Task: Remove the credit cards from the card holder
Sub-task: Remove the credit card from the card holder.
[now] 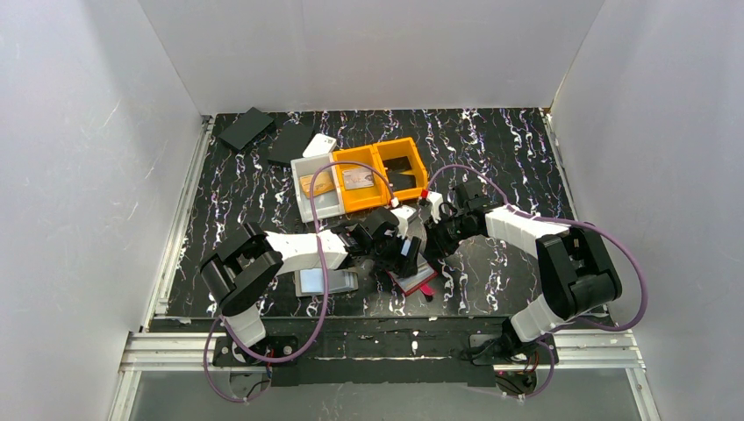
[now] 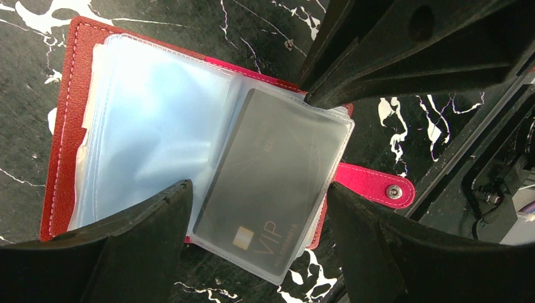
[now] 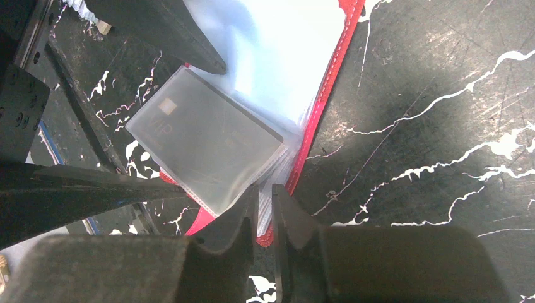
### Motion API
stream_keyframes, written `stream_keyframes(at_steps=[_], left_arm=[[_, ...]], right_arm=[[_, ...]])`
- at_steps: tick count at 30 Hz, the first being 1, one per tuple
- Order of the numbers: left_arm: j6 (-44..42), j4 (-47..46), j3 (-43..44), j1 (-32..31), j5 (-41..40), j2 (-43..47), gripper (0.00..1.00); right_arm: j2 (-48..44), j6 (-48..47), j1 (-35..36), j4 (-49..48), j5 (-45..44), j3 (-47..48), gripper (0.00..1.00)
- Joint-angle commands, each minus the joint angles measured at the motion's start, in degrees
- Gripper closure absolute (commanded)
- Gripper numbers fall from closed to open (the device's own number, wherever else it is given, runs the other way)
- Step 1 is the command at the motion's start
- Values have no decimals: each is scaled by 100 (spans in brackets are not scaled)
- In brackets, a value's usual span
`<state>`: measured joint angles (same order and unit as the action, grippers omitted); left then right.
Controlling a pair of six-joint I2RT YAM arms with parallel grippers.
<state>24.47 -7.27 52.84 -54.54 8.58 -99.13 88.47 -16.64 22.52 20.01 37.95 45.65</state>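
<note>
The red card holder (image 2: 63, 126) lies open on the black marbled surface (image 3: 441, 95), in the near middle part, between my two claws. Its clear sleeves (image 2: 151, 126) are spread out like pages. The top sleeve has a dark card (image 2: 271, 164) inside it - I can read "VIP" near one corner. The card sits fully inside this sleeve.

My left claw (image 2: 258, 189) is spread wide, with one finger on each side of the sleeve that has the card. I cannot tell if the fingers touch it. My right claw (image 3: 265, 196) is pressed almost together and pinches the card holder at the edge of the sleeves, just beside the red border of the cover. A red strap (image 2: 378, 186) with a metal snap comes out from under the sleeve on that side.

Farther back on the surface stands an orange bin (image 1: 386, 171) with two compartments, and a grey bin (image 1: 318, 189) touches its left side - a card lies in the grey bin and another in the nearer orange compartment. A flat silvery thing (image 1: 325, 281) lies beside my left arm.
</note>
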Motion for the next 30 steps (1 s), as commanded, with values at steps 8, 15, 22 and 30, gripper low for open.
stream_keyframes(at_steps=[8,15,22,30], left_arm=[[-56,422,-161,52,-115,-166,33],[160,335,-230,276,306,-109,39],[641,211,-309,591,724,-45,41],[1139,527,-13,805,681,-49,52]], right_arm=[[-145,-41,42,73,259,163,77],[-182,-76,33,64,43,177,68],[-406,-83,-239,56,-76,182,54],[-616,-76,-455,47,187,146,51]])
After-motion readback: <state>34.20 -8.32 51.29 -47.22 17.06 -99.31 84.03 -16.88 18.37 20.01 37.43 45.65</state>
